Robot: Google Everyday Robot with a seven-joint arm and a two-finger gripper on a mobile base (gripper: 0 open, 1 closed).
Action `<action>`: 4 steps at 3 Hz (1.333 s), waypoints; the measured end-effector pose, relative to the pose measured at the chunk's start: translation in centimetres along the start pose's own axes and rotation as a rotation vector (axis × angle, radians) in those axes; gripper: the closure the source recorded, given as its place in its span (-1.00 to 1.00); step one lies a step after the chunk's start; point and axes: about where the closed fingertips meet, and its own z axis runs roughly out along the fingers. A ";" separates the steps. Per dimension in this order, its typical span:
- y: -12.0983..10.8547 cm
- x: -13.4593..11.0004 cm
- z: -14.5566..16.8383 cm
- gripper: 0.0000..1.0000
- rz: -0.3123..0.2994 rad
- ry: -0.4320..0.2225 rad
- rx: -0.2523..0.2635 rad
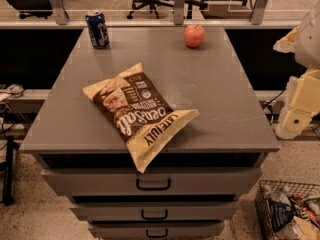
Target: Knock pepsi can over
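Blue and upright, the pepsi can [97, 29] stands at the far left corner of the grey drawer cabinet [220, 99] top. I see a red apple [194, 36] toward the far right, and a brown-and-cream chip bag [140, 113] lying nearer, one end overhanging the front edge. My gripper [298, 115] hangs beyond the cabinet's right side, well apart from the can; it is spread open.

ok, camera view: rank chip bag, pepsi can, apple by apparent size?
1. chip bag, largest by far, though nearest.
2. pepsi can.
3. apple: similar width, can taller.
The gripper is beyond the table's right edge.
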 end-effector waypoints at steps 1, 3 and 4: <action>0.0 0.0 0.0 -1.00 0.000 0.000 0.000; -7.1 -7.0 5.7 -1.00 -0.063 -0.211 0.027; -11.6 -13.6 8.2 -1.00 -0.114 -0.342 0.067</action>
